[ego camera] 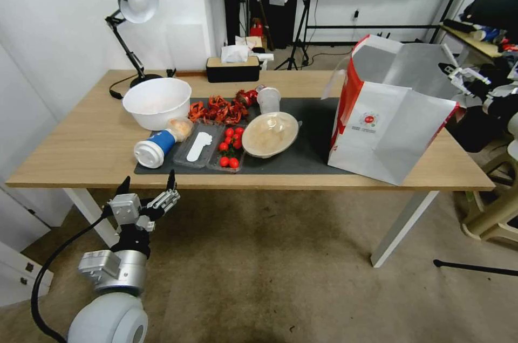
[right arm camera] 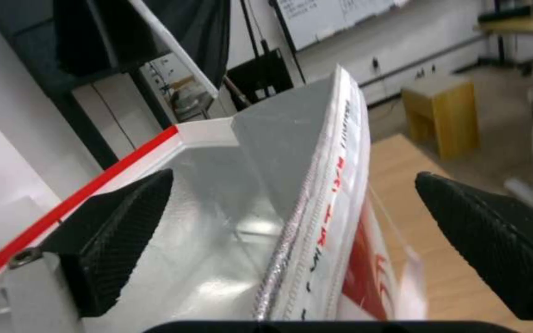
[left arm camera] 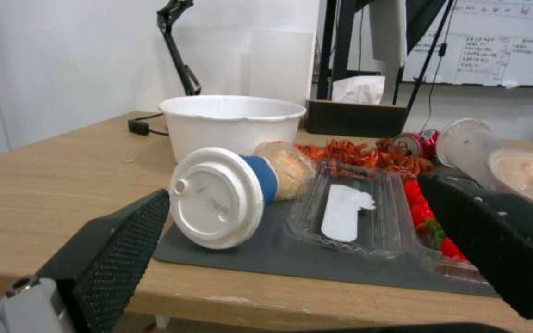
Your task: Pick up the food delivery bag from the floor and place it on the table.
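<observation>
Counter [ego camera: 70,154] carries food delivery bag [ego camera: 386,132]; placement done. Right tool [right arm camera: 291,217] apart astride rim; left tool [ego camera: 148,184] apart, idle. Next: withdraw clear.

The food delivery bag [ego camera: 391,122], white paper with red side panels and a small round red logo, is standing upright and open on the right end of the table [ego camera: 81,138], showing its silver foil lining. The long light-wood table is standing on the stained grey-brown floor [ego camera: 280,278].
</observation>
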You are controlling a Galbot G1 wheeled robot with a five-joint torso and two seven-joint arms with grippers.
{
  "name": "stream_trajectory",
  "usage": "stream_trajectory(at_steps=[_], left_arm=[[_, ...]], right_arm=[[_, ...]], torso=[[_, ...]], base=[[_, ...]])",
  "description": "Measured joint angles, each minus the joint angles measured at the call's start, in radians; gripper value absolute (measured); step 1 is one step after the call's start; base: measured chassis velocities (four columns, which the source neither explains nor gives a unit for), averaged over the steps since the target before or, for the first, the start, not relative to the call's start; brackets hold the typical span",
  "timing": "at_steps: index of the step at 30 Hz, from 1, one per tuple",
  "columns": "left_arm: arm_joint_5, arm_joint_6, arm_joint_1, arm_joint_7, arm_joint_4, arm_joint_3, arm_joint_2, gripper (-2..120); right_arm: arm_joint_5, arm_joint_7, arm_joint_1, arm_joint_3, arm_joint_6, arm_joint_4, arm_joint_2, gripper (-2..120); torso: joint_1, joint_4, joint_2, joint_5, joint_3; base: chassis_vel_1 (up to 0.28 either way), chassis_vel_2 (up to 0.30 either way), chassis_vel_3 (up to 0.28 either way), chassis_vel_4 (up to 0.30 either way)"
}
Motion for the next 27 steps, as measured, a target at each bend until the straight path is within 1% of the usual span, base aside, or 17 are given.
stream_trajectory(at_steps=[1, 3, 4, 6, 7, 10, 11, 15, 17, 19, 21, 22, 27], left_arm=[[0.000, 0.000, 0.000, 0.000, 0.000, 0.000, 0.000, 100], [0.000, -0.002, 0.003, 0.000, -0.003, -0.002, 0.000, 100], [0.000, -0.002, 0.003, 0.000, -0.003, -0.002, 0.000, 100], [-0.002, -0.004, 0.005, -0.001, -0.009, -0.007, 0.002, 100], [-0.002, -0.004, 0.005, -0.001, -0.009, -0.007, 0.002, 100], [-0.007, -0.006, 0.008, -0.002, -0.015, -0.011, 0.002, 100], [-0.007, -0.006, 0.008, -0.002, -0.015, -0.011, 0.002, 100], [-0.009, -0.011, 0.011, -0.002, -0.026, -0.012, -0.001, 100], [-0.009, -0.011, 0.012, -0.003, -0.028, -0.012, -0.001, 100], [-0.012, -0.011, 0.013, 0.000, -0.034, -0.013, -0.003, 100], [-0.012, -0.011, 0.013, 0.001, -0.035, -0.013, -0.003, 100], [-0.012, -0.014, 0.014, 0.005, -0.036, -0.013, -0.004, 100], [-0.011, -0.022, 0.021, 0.022, -0.043, -0.018, -0.007, 100]], right_arm=[[0.000, 0.000, 0.000, 0.000, 0.000, 0.000, 0.000, 100], [-0.091, -0.034, -0.011, -0.007, 0.027, 0.002, 0.006, 100], [-0.091, -0.034, -0.011, -0.007, 0.027, 0.002, 0.006, 100], [-0.167, -0.075, -0.018, -0.017, 0.064, 0.010, 0.012, 100], [-0.167, -0.075, -0.018, -0.017, 0.064, 0.010, 0.012, 100], [-0.254, -0.138, -0.019, -0.034, 0.135, 0.021, 0.015, 100], [-0.254, -0.138, -0.019, -0.034, 0.135, 0.021, 0.015, 100], [-0.327, -0.220, -0.040, -0.031, 0.203, 0.058, 0.001, 100], [-0.331, -0.230, -0.054, -0.018, 0.208, 0.070, -0.002, 100], [-0.340, -0.249, -0.109, 0.031, 0.210, 0.111, -0.012, 100], [-0.341, -0.251, -0.124, 0.042, 0.209, 0.122, -0.013, 100], [-0.341, -0.255, -0.151, 0.059, 0.204, 0.147, -0.013, 100], [-0.359, -0.253, -0.177, 0.058, 0.192, 0.194, 0.010, 100]], torso=[[0.000, 0.0000, 0.000, 0.0000, 0.000], [0.000, 0.0000, 0.000, -0.0001, 0.000], [0.000, 0.0000, 0.000, -0.0001, 0.000], [0.000, 0.0000, 0.000, 0.0001, 0.000], [0.000, 0.0000, 0.000, 0.0001, 0.000], [0.000, 0.0001, 0.000, -0.0001, 0.000], [0.000, 0.0001, 0.000, -0.0001, 0.000], [0.000, 0.0002, 0.000, 0.0000, 0.000], [0.000, 0.0002, 0.000, 0.0001, 0.000], [0.000, 0.0001, 0.000, -0.0003, 0.000], [0.000, -0.0001, 0.000, -0.0002, 0.000], [0.000, -0.0002, 0.000, -0.0002, 0.000], [0.000, 0.0001, 0.000, -0.0001, 0.000]], base=[[0.000, 0.000, 0.000, 0.000], [0.000, 0.000, 0.000, 0.000], [0.000, 0.000, 0.000, 0.000], [0.000, 0.000, 0.000, 0.000], [0.000, 0.000, 0.000, 0.000], [0.000, 0.000, 0.000, 0.000], [0.000, 0.000, 0.000, 0.000], [0.000, 0.000, 0.000, 0.000], [0.000, 0.000, 0.000, 0.000], [0.000, 0.000, 0.000, 0.000], [0.000, 0.000, 0.000, 0.000], [0.000, 0.000, 0.000, 0.000], [0.000, 0.000, 0.000, 0.000]])
